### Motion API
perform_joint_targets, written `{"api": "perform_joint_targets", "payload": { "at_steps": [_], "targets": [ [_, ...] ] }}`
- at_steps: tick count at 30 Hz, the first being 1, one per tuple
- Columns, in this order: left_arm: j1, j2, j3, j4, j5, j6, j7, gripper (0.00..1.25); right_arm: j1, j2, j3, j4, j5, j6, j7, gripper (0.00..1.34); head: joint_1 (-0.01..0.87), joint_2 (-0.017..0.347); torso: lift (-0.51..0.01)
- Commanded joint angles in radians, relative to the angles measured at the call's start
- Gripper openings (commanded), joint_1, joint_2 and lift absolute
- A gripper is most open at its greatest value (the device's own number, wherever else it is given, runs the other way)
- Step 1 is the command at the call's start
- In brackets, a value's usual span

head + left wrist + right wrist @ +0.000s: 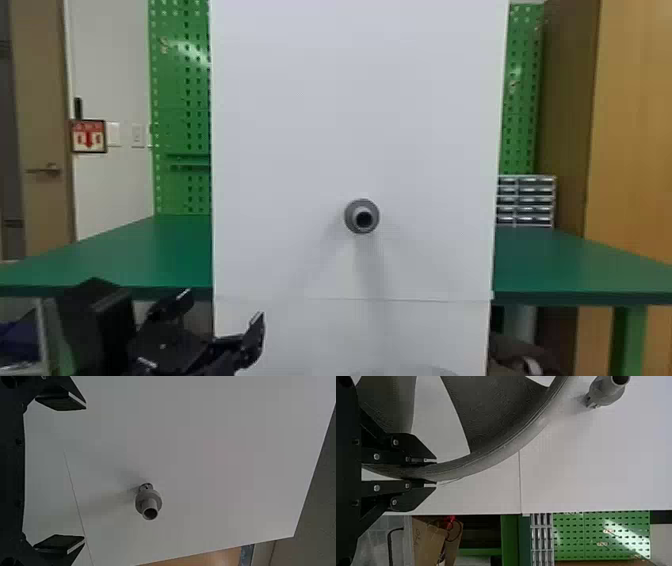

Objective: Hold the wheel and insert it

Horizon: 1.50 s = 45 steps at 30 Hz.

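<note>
The R gripper (435, 472) has the wheel (494, 457). Its two fingers are close together, w/ the rim pinched in between. In the head view, just a bit of the wheel's top pokes up at the bottom edge, a little R of the middle. The axle (362, 216) sticks out of the white board (325, 125), just below the middle of that view & a bit to the R. The wheel isn't on it.

So I think the "hold" part is OK & the "put it in" part comes next. The wheel prob. needs to go up, till its mid hole is right in front of the axle. Then turn it flat to the board & push it on, nice & slow. If the hole is a bit off, the wheel may bump the axle & tip, esp. w/ 1 gripper on the rim.

The L gripper (221, 314) is at the lower L of the head view. Its fingers are wide apart w/ nothing in them. It could help keep the wheel straight.
</note>
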<state>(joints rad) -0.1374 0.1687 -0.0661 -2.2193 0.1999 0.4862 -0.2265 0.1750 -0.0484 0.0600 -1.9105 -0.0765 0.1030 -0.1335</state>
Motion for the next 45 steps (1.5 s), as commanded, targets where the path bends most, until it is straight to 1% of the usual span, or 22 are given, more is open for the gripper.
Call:
{"api": "perform_joint_targets", "payload": {
  "at_steps": [1,10,14,21,34,45],
  "targets": [
    [-0.005,0.000,-0.001,0.003,-0.002,0.000,-0.001,1.15,-0.011,-0.007,0.003,-0.038,0.001,0.053,0.000,0.16,0.097,0.015,-0.442],
    [-0.008,0.000,-0.014,0.012,0.000,0.000,-0.001,1.15,-0.031,-0.005,0.000,-0.127,-0.005,0.185,0.000,0.16,0.097,0.015,-0.442],
    [-0.015,0.002,-0.014,0.015,0.000,0.000,-0.001,1.15,-0.043,-0.011,0.006,-0.142,-0.008,0.211,0.000,0.16,0.097,0.015,-0.442],
    [-0.015,0.000,-0.015,0.015,0.001,0.000,-0.001,1.15,-0.055,-0.007,0.003,-0.185,-0.002,0.300,-0.002,0.16,0.097,0.015,-0.442],
    [-0.015,0.000,-0.018,0.015,0.001,0.000,-0.001,1.15,-0.132,-0.002,0.000,-0.259,-0.003,0.478,-0.002,0.16,0.097,0.015,-0.442],
    [-0.015,0.000,-0.020,0.015,0.000,0.000,0.001,1.15,-0.196,0.004,0.000,-0.286,-0.016,0.598,-0.002,0.16,0.097,0.015,-0.442]
  ]
}}
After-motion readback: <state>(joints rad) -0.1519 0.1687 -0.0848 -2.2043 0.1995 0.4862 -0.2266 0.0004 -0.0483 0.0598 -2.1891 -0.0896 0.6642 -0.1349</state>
